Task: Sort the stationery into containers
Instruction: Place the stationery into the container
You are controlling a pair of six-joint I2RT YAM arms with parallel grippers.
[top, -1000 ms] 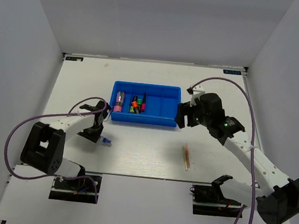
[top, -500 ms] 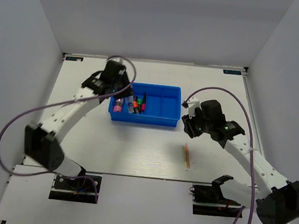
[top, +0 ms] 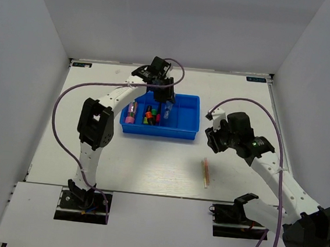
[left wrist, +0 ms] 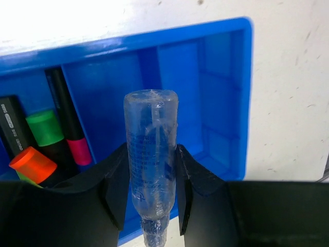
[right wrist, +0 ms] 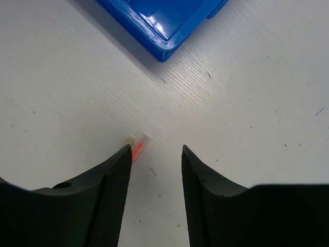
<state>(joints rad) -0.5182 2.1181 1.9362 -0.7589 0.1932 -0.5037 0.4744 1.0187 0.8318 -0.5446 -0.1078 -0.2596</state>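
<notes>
The shallow bright blue plastic tray (top: 188,135) sits on the white table (top: 149,168). In its leftmost compartment lies the pink tube (top: 131,113). One compartment to the right are the stubby black markers: an orange cap (left wrist: 32,164), a green cap (left wrist: 45,127) and a slimmer one with a pink cap (left wrist: 79,151). The black barrel beside the green cap carries white print, too small to read.

The left arm rises from its base well to the near left of the tray and reaches over the tray's left end. Its wrist is bent down above the tray's far middle. There the left gripper (left wrist: 150,152) is clamped narrowly on the clear bluish plastic pen (left wrist: 150,118), which stands out past the fingertips over the tray's interior, right of the markers. Which compartment lies under it I cannot tell. Dark print runs along the pen's barrel, but it is illegible.

The right arm bends in from the near right. The right gripper (right wrist: 156,150) hangs just off the tray's near right corner with its fingers partly open and nothing between them. The thin pale sticks (top: 206,172) lie on the table nearer than that corner, and one reddish-tipped end shows beside the gripper's left finger.
</notes>
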